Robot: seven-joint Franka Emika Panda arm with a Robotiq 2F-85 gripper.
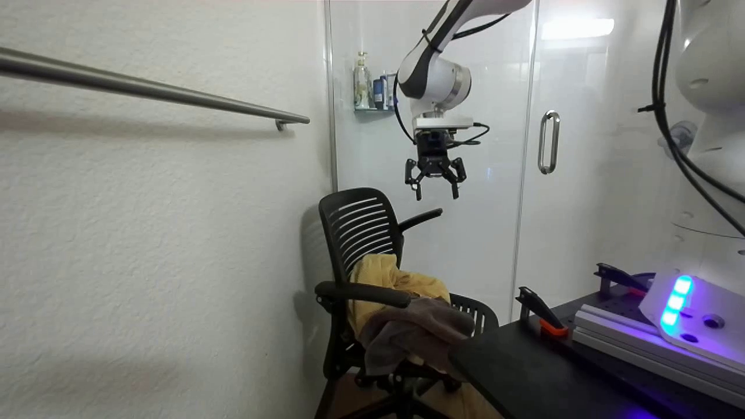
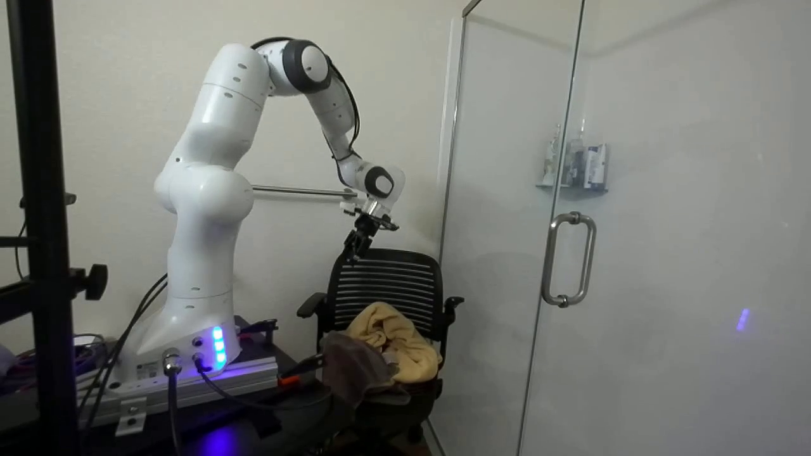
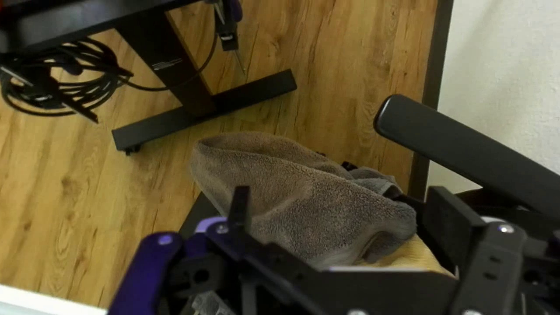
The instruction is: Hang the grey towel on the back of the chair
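Two fingers (image 3: 450, 216), spread wide apart in the wrist view, both on one black gripper (image 1: 436, 194) pointing down in an exterior view. Behind that, just one white arm (image 2: 206, 190), bent over in a big arch. Below the gripper and well apart from it, one grey towel (image 3: 306, 201), bunched up on the seat (image 1: 488, 309) of the one chair (image 2: 396, 278) and drooping past the edge. Also counting one yellow cloth (image 2: 405, 348), heaped partly under the grey towel; honestly can't tell whether touching the backrest (image 1: 364, 227). Two armrests (image 1: 364, 293) on the chair, one per side. Moving further out: one black table (image 1: 512, 355) near the chair, with two clamps (image 1: 538, 308) showing on it in an exterior view, plus one table leg (image 3: 168, 65) with a long foot, down on the wood floor (image 3: 350, 52) in the wrist view. One metal bar (image 1: 151, 87) on the wall (image 1: 174, 233), and one metal handle (image 2: 550, 259) on the glass door (image 2: 665, 253), both visible in both exterior views. A few bottles (image 1: 362, 84) on a little shelf (image 1: 375, 109) too, but can't pin down an exact number with all the overlap.
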